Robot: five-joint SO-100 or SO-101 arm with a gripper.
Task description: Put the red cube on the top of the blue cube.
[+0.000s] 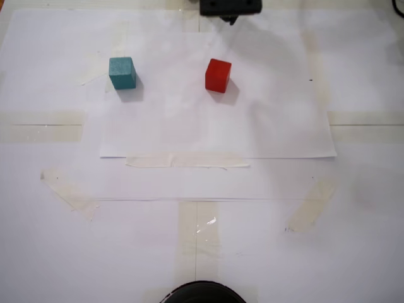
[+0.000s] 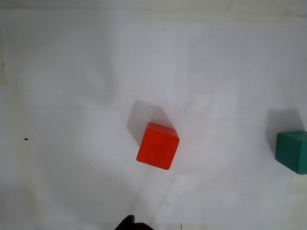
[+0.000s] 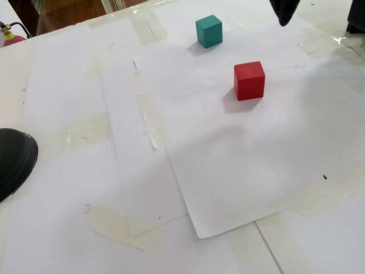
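On the white paper point(image 1: 252, 132), the red cube point(image 1: 218, 75) is sitting well right of the blue cube point(image 1: 122, 72) in a fixed view, while the gripper point(image 3: 283, 12) is hanging above, its jaw state impossible to tell.

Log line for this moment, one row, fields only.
red cube: on paper, free | blue cube: on paper, apart, nothing on top | hand: above, holding nothing, jaw state unclear | stack: not started
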